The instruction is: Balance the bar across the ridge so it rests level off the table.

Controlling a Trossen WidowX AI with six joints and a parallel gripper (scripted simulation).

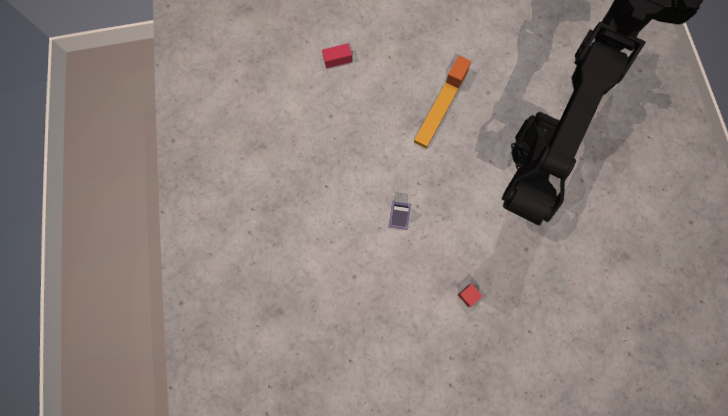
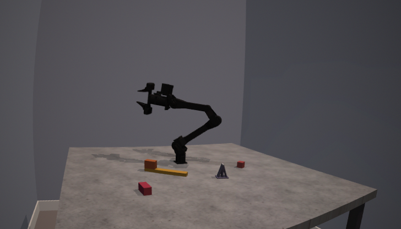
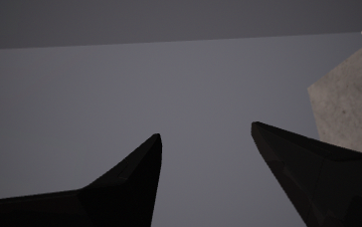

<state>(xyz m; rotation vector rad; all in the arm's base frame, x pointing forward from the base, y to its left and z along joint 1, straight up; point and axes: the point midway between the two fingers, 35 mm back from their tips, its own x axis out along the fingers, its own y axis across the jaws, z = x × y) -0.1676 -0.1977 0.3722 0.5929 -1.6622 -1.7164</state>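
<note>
The yellow bar (image 1: 435, 116) (image 2: 171, 172) lies flat on the table, with an orange block (image 1: 459, 71) (image 2: 150, 164) at one end. The ridge, a small purple-grey stand (image 1: 399, 217) (image 2: 221, 171) with a narrow top, stands on the table apart from the bar, with nothing on it. My gripper (image 2: 137, 96) (image 3: 205, 133) is open and empty, high above the table and pointing sideways to the left in the exterior view. In the top view the fingers are out of the frame.
A crimson block (image 1: 337, 55) (image 2: 145, 188) lies on the table (image 1: 268, 282) (image 2: 251, 202) on the far side of the bar from the arm base. A small red cube (image 1: 470, 295) (image 2: 240, 164) lies beyond the stand. The arm (image 1: 577, 115) (image 2: 196, 131) reaches up over its base.
</note>
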